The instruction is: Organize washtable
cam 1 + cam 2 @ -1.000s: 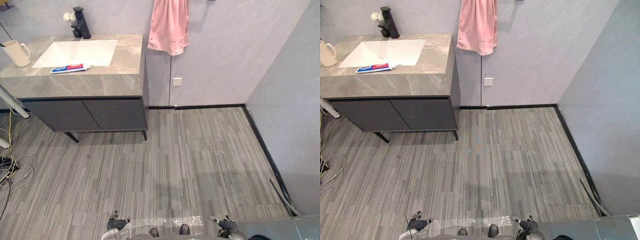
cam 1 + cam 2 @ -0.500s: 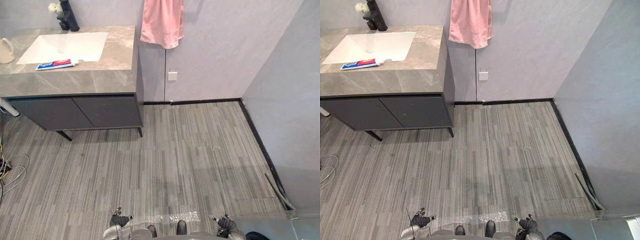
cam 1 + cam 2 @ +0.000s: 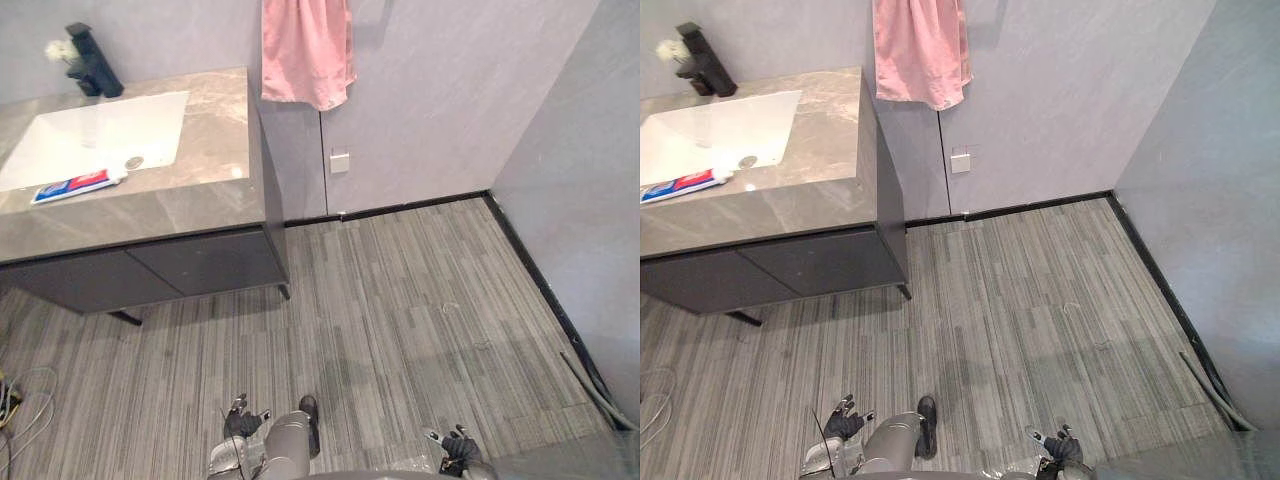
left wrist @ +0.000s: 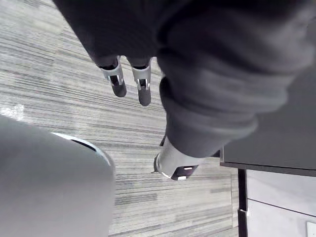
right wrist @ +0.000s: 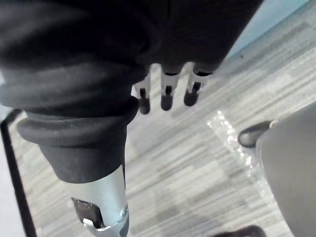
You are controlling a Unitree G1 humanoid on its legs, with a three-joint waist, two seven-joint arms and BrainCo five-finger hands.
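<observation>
The washtable (image 3: 200,195) has a grey marble top and stands at the left against the wall. A white sink (image 3: 95,145) is set into it. A red, white and blue toothpaste tube (image 3: 75,185) lies at the sink's front edge. A black tap (image 3: 90,62) with a white flower beside it stands at the back. My left hand (image 3: 240,422) and right hand (image 3: 458,445) hang low over the floor, far from the table. Both hands (image 4: 143,84) (image 5: 167,96) have straight fingers and hold nothing.
A pink towel (image 3: 305,50) hangs on the wall right of the washtable, above a white wall socket (image 3: 340,162). Dark cabinet doors (image 3: 150,270) sit under the top. A grey side wall (image 3: 590,170) bounds the striped floor (image 3: 400,320) on the right. A hose (image 3: 595,385) lies along it.
The camera has shifted: the washtable now sits further left and nearer, and the mug at its left end has left the picture. Both hands stay low and empty.
</observation>
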